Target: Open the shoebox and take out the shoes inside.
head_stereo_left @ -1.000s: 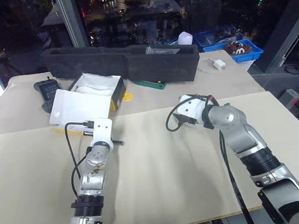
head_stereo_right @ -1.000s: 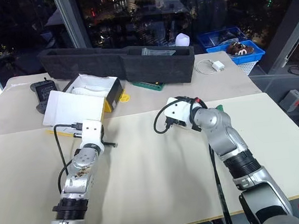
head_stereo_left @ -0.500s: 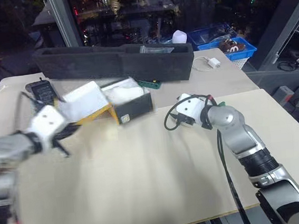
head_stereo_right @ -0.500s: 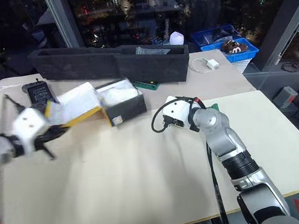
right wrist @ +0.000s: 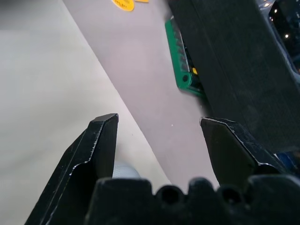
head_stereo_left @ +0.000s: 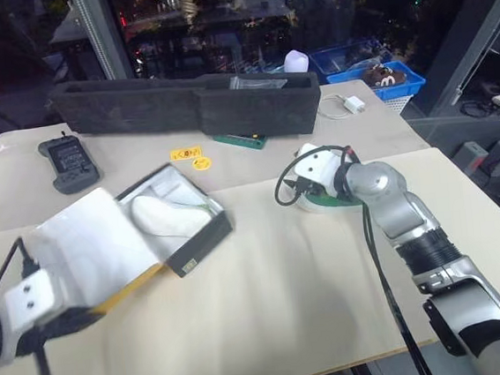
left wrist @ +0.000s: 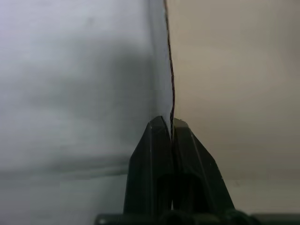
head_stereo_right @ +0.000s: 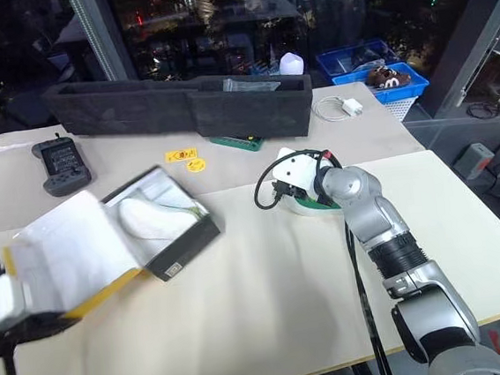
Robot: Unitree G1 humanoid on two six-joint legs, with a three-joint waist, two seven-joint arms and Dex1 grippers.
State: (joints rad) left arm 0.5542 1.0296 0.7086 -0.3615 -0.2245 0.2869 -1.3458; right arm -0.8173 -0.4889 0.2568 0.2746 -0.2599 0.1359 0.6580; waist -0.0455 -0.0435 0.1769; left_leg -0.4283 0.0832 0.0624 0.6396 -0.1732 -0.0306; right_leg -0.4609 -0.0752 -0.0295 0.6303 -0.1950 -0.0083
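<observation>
The shoebox (head_stereo_left: 193, 242) lies open and askew on the left half of the table. Its lid (head_stereo_left: 87, 247), white inside with a yellow edge, is folded out toward me. My left gripper (left wrist: 168, 123) is shut on the lid's thin edge at the near left (head_stereo_left: 55, 326). Something white (head_stereo_left: 157, 216) lies inside the box, and I cannot tell green shoes there. My right gripper (right wrist: 159, 124) is open and holds nothing, hovering mid-table right of the box. Under its wrist lies a green thing with a white edge (head_stereo_left: 322, 203), possibly a shoe.
A long dark foam tray (head_stereo_left: 189, 105) runs along the back. Before it lie a black handheld controller (head_stereo_left: 68, 161), yellow tags (head_stereo_left: 189, 156) and a green board (head_stereo_left: 241, 140). A white charger (head_stereo_left: 353, 104) and a blue bin (head_stereo_left: 381, 73) sit at the back right.
My left arm swung back and to the left with the lid in its grip, dragging the box nearer and turning it. The yellow tags now show. My right arm barely moved.
</observation>
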